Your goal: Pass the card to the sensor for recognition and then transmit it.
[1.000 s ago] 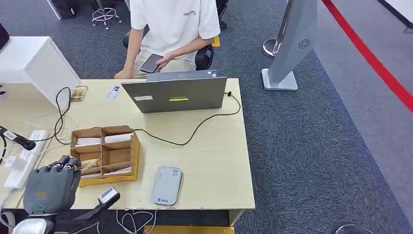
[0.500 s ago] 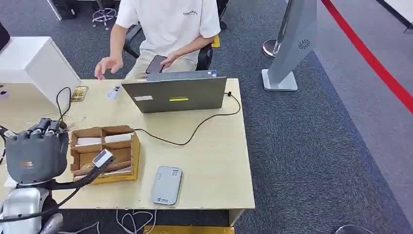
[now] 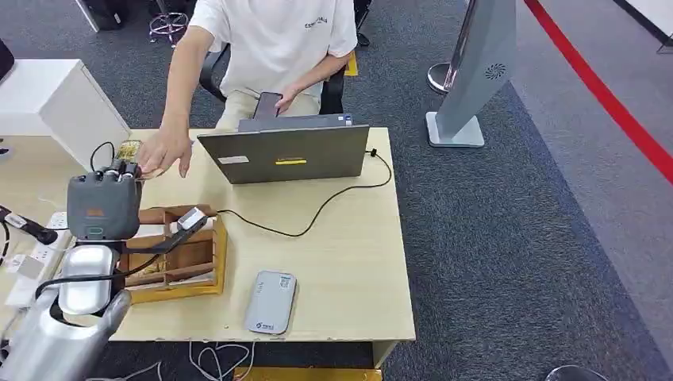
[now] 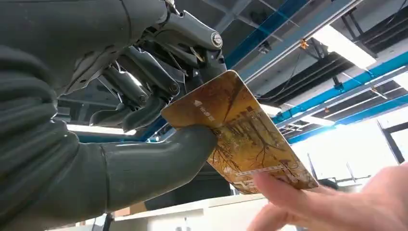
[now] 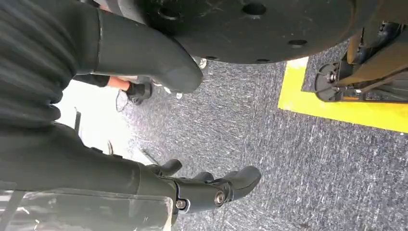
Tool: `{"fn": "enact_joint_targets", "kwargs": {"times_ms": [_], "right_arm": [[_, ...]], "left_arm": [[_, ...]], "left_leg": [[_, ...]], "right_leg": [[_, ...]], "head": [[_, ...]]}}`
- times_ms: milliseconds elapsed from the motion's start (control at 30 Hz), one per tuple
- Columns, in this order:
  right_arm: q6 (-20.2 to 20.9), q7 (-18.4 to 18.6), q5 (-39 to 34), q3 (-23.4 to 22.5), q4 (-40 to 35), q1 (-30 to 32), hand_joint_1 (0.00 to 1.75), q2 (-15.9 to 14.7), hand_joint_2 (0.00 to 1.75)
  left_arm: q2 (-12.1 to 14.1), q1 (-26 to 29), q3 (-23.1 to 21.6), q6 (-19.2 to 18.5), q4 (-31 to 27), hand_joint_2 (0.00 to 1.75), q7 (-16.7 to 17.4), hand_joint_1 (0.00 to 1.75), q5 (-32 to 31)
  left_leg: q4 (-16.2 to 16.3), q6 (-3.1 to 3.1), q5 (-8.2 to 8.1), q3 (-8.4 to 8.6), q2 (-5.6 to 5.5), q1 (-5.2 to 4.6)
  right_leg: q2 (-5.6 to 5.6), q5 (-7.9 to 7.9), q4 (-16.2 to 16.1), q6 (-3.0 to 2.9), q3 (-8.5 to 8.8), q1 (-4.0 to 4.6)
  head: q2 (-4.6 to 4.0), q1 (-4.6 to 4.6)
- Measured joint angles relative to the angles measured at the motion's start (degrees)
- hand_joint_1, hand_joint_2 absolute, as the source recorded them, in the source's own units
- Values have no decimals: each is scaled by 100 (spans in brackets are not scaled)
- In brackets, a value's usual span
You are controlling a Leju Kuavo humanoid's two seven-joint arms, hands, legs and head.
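Note:
My left hand point(image 3: 98, 205) is raised above the left part of the table, its back toward the head camera. In the left wrist view this hand point(image 4: 144, 125) pinches a golden-brown card point(image 4: 240, 132) between thumb and fingers. A person's fingers point(image 4: 308, 202) touch the card's far end. In the head view the person's hand point(image 3: 163, 151) reaches over the table right beside my left hand. The grey card sensor point(image 3: 271, 302) lies flat near the table's front edge. My right hand point(image 5: 207, 187) hangs over the carpet with its fingers apart and holds nothing.
A brown cardboard organizer point(image 3: 190, 258) with compartments stands under my left forearm. An open laptop point(image 3: 286, 152) sits at the far side, its black cable point(image 3: 317, 210) trailing across the table. A power strip point(image 3: 36, 258) and cables lie at the left edge. The person point(image 3: 278, 40) sits behind the laptop.
My left hand has risen and moved away from me, toward the table's far left. The person's hand has come forward over the table to meet it and now touches the card.

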Motion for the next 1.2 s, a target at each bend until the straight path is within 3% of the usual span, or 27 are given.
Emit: {"fn": "enact_joint_targets", "kwargs": {"times_ms": [100, 133, 500, 667, 833, 933, 1033, 1200], "right_arm": [[2, -40, 7, 0, -33, -1, 0, -18, 175], [2, -63, 7, 0, -44, -1, 0, -20, 175], [-2, -160, -11, 2, -81, -2, 0, -53, 175], [-4, -125, -76, 0, -81, 4, 0, -53, 175], [-11, -109, -172, 0, -83, 1, 0, -53, 175], [-20, -118, -291, -2, -83, 20, 0, -53, 175], [-37, -157, -441, -4, -83, 31, 0, -53, 175], [-85, -212, -667, -24, -88, 35, 0, -53, 175]], "left_arm": [[-105, -157, -37, -149, 48, 175, -4, 175, 0], [-127, -202, -61, -211, 52, 175, -2, 0, 0], [-321, -156, 0, -422, -208, 175, -457, 0, -2], [-321, 192, 440, -439, -464, 175, -899, 0, 0], [-267, 532, 826, -478, -665, 175, -1015, 0, 4], [-91, 1139, 1223, -411, -973, 175, -1222, 0, 59], [177, 2004, 2046, -119, -1706, 175, -1536, 0, 327], [159, 3489, 3450, 372, -2694, 175, -2178, 0, 1039]], "left_leg": [[0, 0, 0, 0, 1, 0], [0, 0, 0, 0, 1, 0], [-1, 0, -1, -5, 0, 0], [-2, 0, -1, -3, 2, 1], [-8, -1, -2, -7, 2, 1], [-10, -6, -8, 0, 37, 1], [-16, -4, -12, 4, 37, 2], [-17, -15, -23, 3, 27, 2]], "right_leg": [[1, 0, 0, 0, 0, 0], [1, 1, 0, 0, 0, 0], [0, 0, 0, 0, 1, 1], [3, -1, 1, 0, -1, 1], [3, -2, 5, 0, 7, 1], [40, -2, 6, -2, 0, 1], [40, -12, 4, -7, -3, 1], [27, -30, 2, -12, -5, 1]], "head": [[0, 0], [0, -2], [0, 2], [0, 2], [0, 7], [0, 2], [0, 6], [2, 2]]}}
